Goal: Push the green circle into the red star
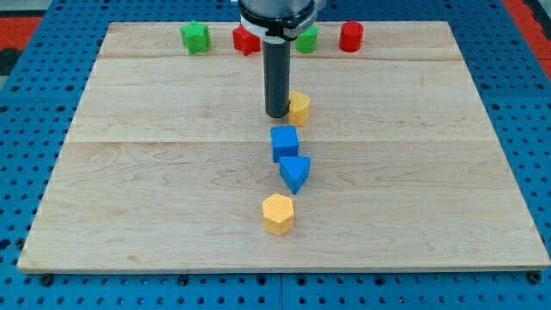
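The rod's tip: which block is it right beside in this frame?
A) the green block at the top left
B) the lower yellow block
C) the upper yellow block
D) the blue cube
C: my tip sits just to the view's left of the upper yellow block, above the blue cube.

No readable text, labels, numbers or signs on anything in view.
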Controlling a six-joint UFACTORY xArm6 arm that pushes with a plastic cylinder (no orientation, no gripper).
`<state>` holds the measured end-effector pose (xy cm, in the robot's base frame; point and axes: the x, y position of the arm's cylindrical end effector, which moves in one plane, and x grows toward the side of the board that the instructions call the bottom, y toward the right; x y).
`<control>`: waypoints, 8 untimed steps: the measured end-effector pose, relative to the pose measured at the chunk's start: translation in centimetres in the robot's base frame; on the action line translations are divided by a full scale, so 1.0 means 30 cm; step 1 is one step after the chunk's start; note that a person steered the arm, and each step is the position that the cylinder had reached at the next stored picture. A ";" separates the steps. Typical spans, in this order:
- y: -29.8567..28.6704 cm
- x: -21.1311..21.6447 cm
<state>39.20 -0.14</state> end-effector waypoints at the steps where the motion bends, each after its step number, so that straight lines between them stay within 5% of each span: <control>1: 0.000 0.000; 4: -0.213 -0.049; 8: -0.240 -0.096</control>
<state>36.32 -7.33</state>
